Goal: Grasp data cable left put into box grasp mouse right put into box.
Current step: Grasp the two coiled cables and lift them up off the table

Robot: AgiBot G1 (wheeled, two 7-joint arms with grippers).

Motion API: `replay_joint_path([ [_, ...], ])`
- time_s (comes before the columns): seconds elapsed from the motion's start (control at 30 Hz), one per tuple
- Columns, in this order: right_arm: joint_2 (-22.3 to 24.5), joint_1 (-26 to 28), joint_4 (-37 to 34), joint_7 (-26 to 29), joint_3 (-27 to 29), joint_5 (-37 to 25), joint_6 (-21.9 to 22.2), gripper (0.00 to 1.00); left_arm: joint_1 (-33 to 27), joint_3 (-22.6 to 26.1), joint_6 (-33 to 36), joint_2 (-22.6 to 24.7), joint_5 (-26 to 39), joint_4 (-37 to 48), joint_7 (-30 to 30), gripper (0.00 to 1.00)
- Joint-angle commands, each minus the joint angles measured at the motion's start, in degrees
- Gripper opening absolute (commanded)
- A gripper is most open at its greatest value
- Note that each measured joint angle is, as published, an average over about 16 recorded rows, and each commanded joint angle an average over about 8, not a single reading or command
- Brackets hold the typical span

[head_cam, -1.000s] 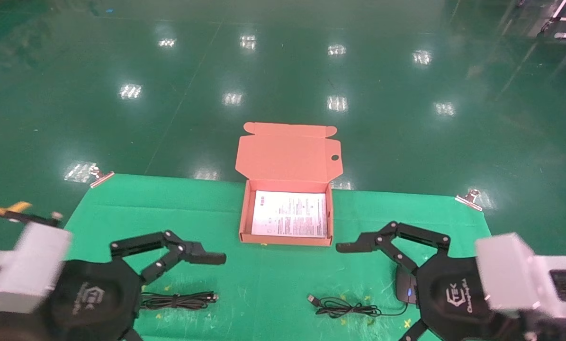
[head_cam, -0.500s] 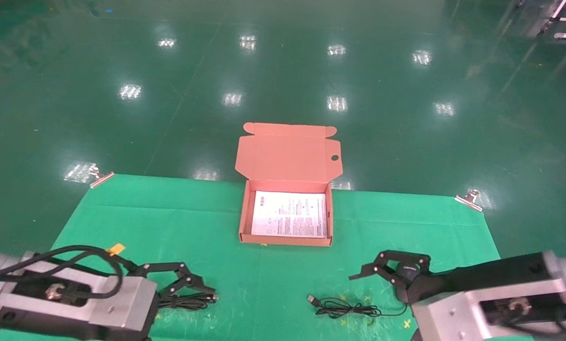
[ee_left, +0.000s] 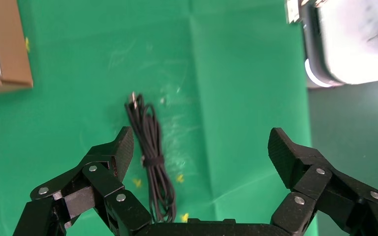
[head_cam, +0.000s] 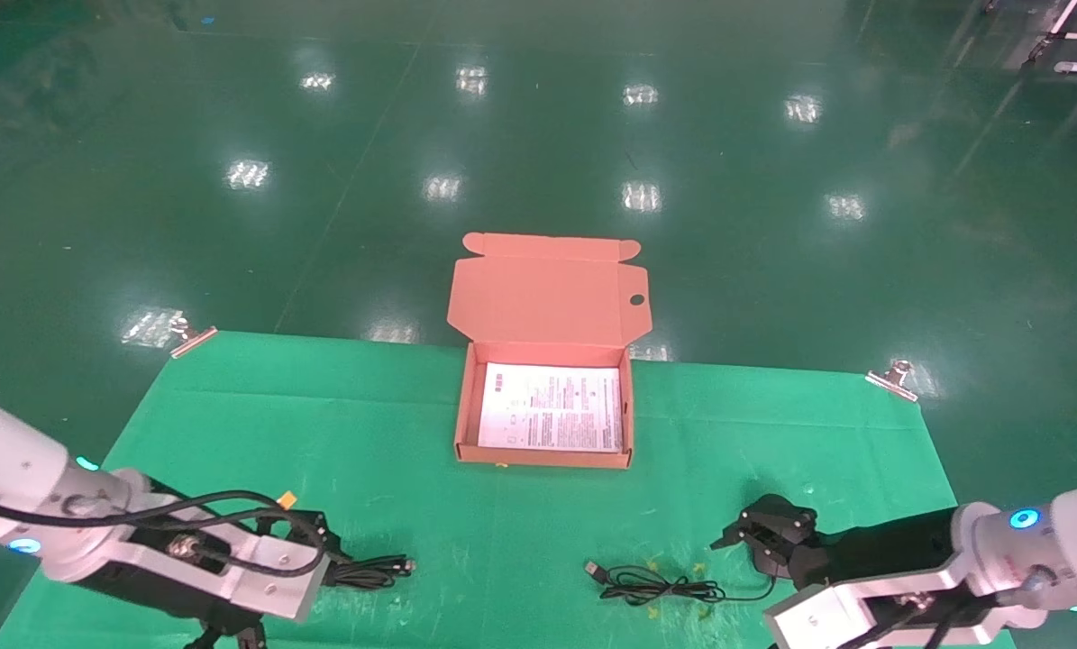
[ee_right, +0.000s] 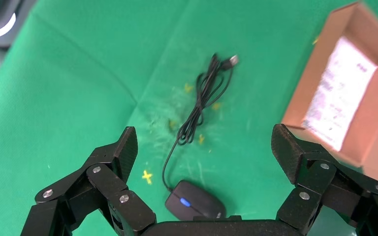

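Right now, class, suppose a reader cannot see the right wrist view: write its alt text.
The open right gripper hovers above a black mouse with a blue-lit wheel on a green mat. The mouse's thin cord trails away to a USB plug, and an orange-brown cardboard box holding a white printed sheet lies beyond.

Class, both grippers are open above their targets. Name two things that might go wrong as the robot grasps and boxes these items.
1. The left gripper hangs open with the data cable close to one finger, not centred; closing may miss the bundle.
2. The mouse trails a loose cord across the green cloth; lifted by the right gripper, it may drag or snag on the box wall.
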Motion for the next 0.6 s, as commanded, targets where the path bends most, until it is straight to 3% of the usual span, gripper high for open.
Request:
replay_joint_path([
  [0.03, -0.51, -0.65, -0.15, -0.66, -0.72, -2.26, 1.37, 1.0, -0.53, 1.45, -0.52, 1.04, 2.74, 0.61, -0.24, 1.0],
  [0.33, -4.27, -1.87, -3.6, -1.2, -3.06, -9.35, 6.08, 1.0, 0.02, 4.43, -6.35, 5.26, 11.49, 5.5, -0.66, 1.0],
  [0.6, -8.7, -2.25, -10.75, -0.2, -3.86, -11.71, 9.51, 1.0, 1.14, 5.49, -12.26, 9.1, 15.61, 13.68, -0.26, 1.0],
])
